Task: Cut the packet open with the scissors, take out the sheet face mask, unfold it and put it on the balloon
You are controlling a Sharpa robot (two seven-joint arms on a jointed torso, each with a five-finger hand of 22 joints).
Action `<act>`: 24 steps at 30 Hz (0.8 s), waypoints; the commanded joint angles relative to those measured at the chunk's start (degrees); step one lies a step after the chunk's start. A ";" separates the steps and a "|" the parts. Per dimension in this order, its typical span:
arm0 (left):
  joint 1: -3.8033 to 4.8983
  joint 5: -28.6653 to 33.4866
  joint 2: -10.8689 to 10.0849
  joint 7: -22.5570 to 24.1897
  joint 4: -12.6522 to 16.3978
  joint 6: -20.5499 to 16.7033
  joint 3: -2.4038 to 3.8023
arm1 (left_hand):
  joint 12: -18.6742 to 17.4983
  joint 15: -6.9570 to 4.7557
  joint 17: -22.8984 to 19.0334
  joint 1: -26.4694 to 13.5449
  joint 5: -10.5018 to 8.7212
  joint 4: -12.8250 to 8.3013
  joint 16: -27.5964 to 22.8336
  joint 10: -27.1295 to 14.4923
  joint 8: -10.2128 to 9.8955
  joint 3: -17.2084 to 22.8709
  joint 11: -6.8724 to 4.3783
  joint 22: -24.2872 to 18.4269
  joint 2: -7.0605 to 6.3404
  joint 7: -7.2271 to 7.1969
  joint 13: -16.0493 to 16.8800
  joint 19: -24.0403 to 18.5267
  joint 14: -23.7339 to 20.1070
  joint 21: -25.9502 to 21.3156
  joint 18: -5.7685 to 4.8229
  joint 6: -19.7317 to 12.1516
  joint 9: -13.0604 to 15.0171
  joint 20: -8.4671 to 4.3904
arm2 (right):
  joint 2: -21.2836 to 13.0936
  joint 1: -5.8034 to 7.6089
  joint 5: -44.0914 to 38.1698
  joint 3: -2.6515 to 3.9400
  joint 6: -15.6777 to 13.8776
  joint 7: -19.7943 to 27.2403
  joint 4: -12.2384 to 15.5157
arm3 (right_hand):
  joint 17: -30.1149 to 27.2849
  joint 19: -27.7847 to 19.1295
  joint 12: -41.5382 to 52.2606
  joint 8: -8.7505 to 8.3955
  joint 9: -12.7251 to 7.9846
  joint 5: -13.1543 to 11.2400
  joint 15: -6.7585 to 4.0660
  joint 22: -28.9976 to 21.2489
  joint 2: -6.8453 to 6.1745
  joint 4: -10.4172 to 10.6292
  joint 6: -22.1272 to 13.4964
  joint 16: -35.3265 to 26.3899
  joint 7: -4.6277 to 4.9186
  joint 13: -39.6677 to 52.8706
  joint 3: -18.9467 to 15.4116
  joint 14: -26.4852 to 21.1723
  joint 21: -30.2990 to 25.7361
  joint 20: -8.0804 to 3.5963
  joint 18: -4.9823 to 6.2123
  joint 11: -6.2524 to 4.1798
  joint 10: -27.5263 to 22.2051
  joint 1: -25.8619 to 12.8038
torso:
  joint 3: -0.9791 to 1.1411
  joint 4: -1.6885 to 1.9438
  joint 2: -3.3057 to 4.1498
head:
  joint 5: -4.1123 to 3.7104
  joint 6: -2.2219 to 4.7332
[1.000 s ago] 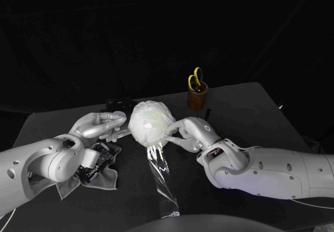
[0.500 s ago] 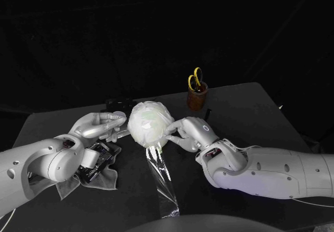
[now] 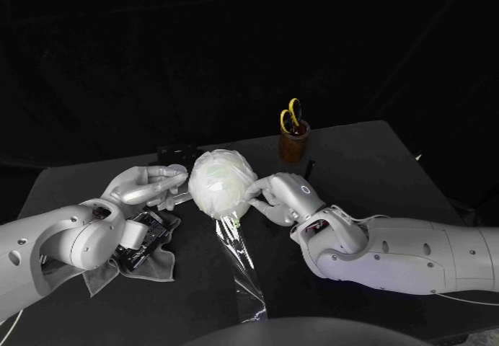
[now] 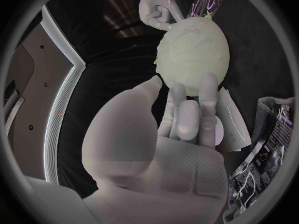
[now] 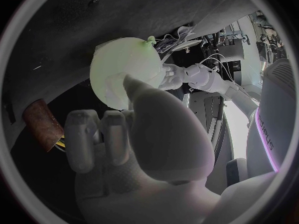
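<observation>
A pale green balloon with the white sheet face mask wrapped over it hangs above the table between my two hands. My left hand is at its left side, with thumb and fingers close to the balloon's rounded end. From the other side my right hand pinches the mask at the balloon's edge, near the green knot. The left wrist view shows that pinch of the right hand. The yellow-handled scissors stand in a brown holder behind.
The cut black packet lies on a grey cloth under my left forearm. A clear plastic film strip runs from below the balloon toward the table's front edge. A small black object sits behind the balloon.
The balloon has shifted slightly to the left between the hands. My right hand has followed it a little. The left hand's fingers have not moved.
</observation>
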 commanded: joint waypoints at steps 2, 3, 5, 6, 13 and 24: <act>0.04 0.11 0.08 0.53 0.18 0.34 0.04 | -0.39 0.08 0.08 0.59 -0.11 0.04 0.37 0.30 0.20 -0.24 0.05 -0.03 -0.20 -0.05 -0.07 0.49 0.27 0.16 1.10 0.01 -0.08 0.02 | 0.11 -0.20 -0.93 0.01 -1.88 0.75 0.38 | 15.05 4.86 0.37 0.61 1.03 -0.13 0.04 14.37 0.15 -0.34 0.28 0.20 -0.13 15.30 1.18 5.88 0.14 0.04 -0.28 -0.12 5.98 -1.71 | -0.01 0.02 -0.01 | -0.06 -0.12; 0.04 0.11 0.08 0.53 0.19 0.34 0.04 | -0.39 0.08 0.08 0.59 -0.11 0.04 0.37 0.30 0.20 -0.24 0.05 -0.03 -0.20 -0.05 -0.07 0.49 0.27 0.16 1.10 0.01 -0.08 0.02 | 0.11 -0.22 -0.86 0.01 -1.71 0.78 0.43 | 15.05 4.93 0.37 0.85 1.56 -0.22 0.02 14.42 0.03 -0.58 0.12 0.20 -0.13 15.30 1.71 5.88 0.28 0.02 -0.31 -0.24 5.98 -2.19 | -0.02 0.02 0.00 | -0.04 -0.13; 0.04 0.11 0.10 0.53 0.18 0.33 0.04 | -0.39 0.08 0.08 0.59 -0.11 0.04 0.37 0.30 0.20 -0.24 0.05 -0.03 -0.20 -0.05 -0.07 0.49 0.27 0.16 1.10 0.01 -0.08 0.02 | 0.06 -0.26 -0.57 0.01 -0.86 1.05 0.58 | 15.05 4.99 0.37 1.15 2.16 -0.11 -0.02 14.45 -0.05 -0.83 0.04 0.20 -0.22 15.30 2.23 5.88 0.38 0.00 -0.33 -0.21 5.98 -2.69 | -0.02 0.02 0.00 | -0.08 -0.14; 0.04 0.11 0.11 0.54 0.17 0.33 0.04 | -0.39 0.08 0.08 0.59 -0.11 0.04 0.37 0.30 0.20 -0.24 0.05 -0.03 -0.20 -0.05 -0.07 0.49 0.27 0.16 1.10 0.01 -0.08 0.02 | 0.01 -0.28 -0.44 0.01 -0.22 1.14 0.66 | 15.05 5.00 0.37 1.62 3.21 -0.13 -0.06 14.46 -0.32 -1.39 -0.27 0.20 -0.25 15.30 3.15 5.88 0.41 -0.03 -0.34 -0.30 5.98 -3.52 | -0.03 0.02 -0.01 | -0.13 -0.14; 0.04 0.11 0.13 0.54 0.13 0.30 0.04 | -0.42 0.06 0.11 0.78 -0.11 0.09 0.38 0.35 0.21 -0.28 0.04 0.02 -0.14 -0.06 -0.15 0.60 0.32 0.17 1.08 -0.01 -0.09 0.00 | -0.55 -0.35 0.07 -0.02 8.83 1.84 1.19 | 15.05 4.97 0.37 2.80 6.14 -0.14 -0.08 14.45 -0.87 -2.95 -1.08 0.20 -0.38 15.30 5.60 5.88 0.39 -0.03 -0.34 -0.37 5.98 -5.93 | -0.02 -0.01 -0.04 | -0.08 -0.29; 0.04 0.11 0.24 0.50 -0.03 0.24 0.03 | -0.42 0.06 0.11 0.78 -0.11 0.09 0.38 0.35 0.21 -0.28 0.04 0.02 -0.14 -0.06 -0.15 0.60 0.32 0.17 1.08 -0.01 -0.09 0.00 | -2.95 -0.34 -2.55 -0.09 31.49 0.64 2.17 | 15.05 4.99 0.37 3.24 7.50 -0.14 -0.05 14.46 -1.18 -3.72 -1.47 0.20 -0.45 15.30 6.27 5.88 0.44 0.05 -0.35 -0.40 5.98 -7.27 | -0.03 -0.06 -0.15 | 0.15 -0.55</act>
